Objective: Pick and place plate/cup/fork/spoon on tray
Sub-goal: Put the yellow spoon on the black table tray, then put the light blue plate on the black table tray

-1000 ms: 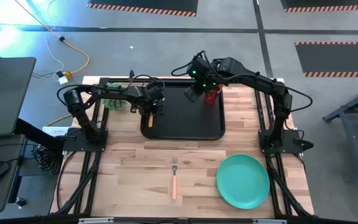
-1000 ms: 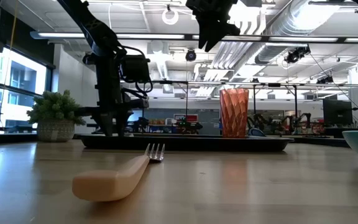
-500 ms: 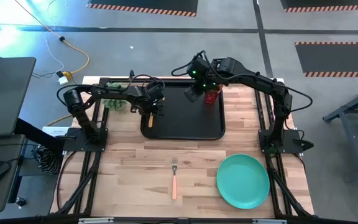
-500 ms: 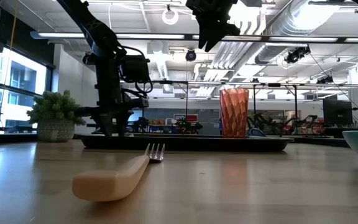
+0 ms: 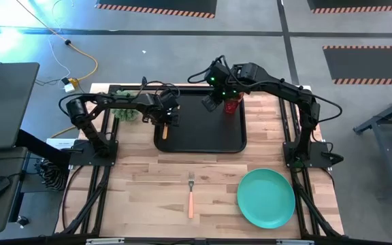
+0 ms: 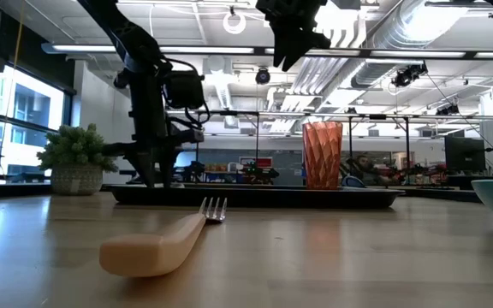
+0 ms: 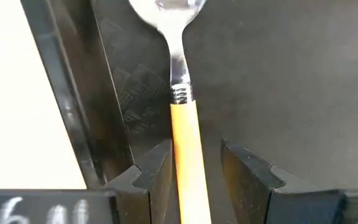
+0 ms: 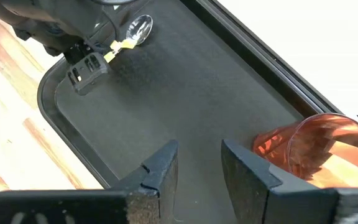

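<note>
The spoon (image 7: 182, 118) lies flat on the black tray (image 5: 209, 139) by the tray's left rim, its bowl toward the far edge. My left gripper (image 5: 165, 119) is low over the tray and open, one finger on each side of the orange handle (image 7: 184, 162), with a gap on one side. My right gripper (image 8: 197, 168) hangs open and empty high above the tray, next to the red cup (image 5: 232, 104). The cup stands upright in the tray's far right corner. The fork (image 5: 190, 194) and the teal plate (image 5: 266, 197) lie on the table near the front.
A small green spiky plant in a pot (image 5: 122, 114) stands on the table just left of the tray, under my left arm. Both arm bases stand at the table's left and right edges. Bare wood lies between the tray and the fork.
My left arm has risen very slightly. The spoon has stayed on the tray.
</note>
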`<state>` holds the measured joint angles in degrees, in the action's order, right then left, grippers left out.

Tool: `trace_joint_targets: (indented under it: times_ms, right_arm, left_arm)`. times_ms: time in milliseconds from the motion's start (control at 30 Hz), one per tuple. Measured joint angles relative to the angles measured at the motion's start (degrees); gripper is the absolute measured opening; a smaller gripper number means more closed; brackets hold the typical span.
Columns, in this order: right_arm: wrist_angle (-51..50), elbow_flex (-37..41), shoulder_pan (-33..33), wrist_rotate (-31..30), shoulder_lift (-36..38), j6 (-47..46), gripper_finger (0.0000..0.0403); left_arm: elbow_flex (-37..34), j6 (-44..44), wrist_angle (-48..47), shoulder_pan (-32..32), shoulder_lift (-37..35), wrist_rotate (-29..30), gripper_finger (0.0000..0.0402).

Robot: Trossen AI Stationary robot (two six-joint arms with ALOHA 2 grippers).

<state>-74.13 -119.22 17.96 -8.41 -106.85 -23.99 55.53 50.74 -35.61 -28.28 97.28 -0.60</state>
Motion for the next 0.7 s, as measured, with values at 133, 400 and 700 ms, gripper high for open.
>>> trace_joint_targets:
  times_ms: [133, 400, 700]
  right_arm:
    - [0.00, 0.00, 0.01, 0.05, 0.00, 0.00, 0.0115]
    - [-1.79, 0.00, -0.03, 4.05, 0.00, -1.38, 0.0115]
    - [-9.68, 0.00, -5.26, 5.24, 0.00, -4.54, 0.0115]
  left_arm:
    - [0.00, 0.00, 0.03, -0.21, -2.13, 0.96, 0.0129]
    - [0.00, -2.07, -0.29, -0.21, -7.93, 1.07, 0.0129]
    - [0.02, -9.21, -0.15, 0.71, -18.06, 1.05, 0.0129]
